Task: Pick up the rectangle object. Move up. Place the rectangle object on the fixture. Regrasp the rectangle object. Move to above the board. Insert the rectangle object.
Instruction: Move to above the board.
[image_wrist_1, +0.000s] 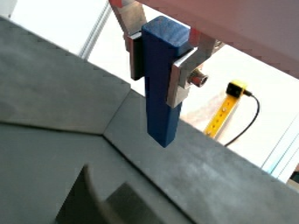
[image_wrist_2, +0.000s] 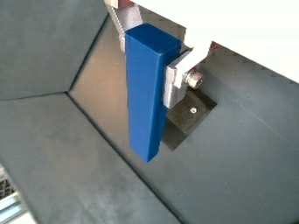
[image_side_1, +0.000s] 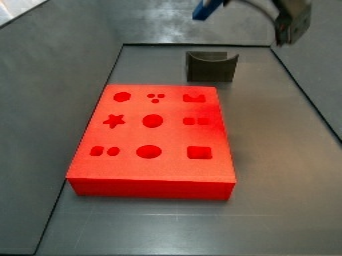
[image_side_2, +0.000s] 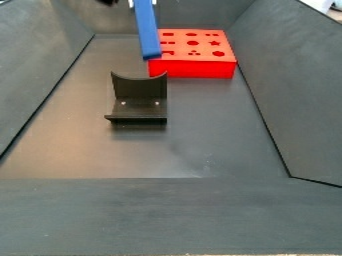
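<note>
The red board (image_side_1: 154, 140) is sitting empty while the gripper (image_wrist_2: 149, 54) is hanging high above the fixture (image_side_2: 136, 98), fingers (image_wrist_1: 184, 74) clamping the blue bar (image_wrist_2: 149, 92).

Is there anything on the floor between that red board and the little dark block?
No. In both side views, bare grey floor separates the board from the fixture. The hand holds the blue bar up above.

The end effector (image_wrist_2: 155, 54) hangs high above the floor, its silver fingers (image_wrist_1: 184, 74) clamped on the blue bar (image_wrist_2: 149, 96).
</note>
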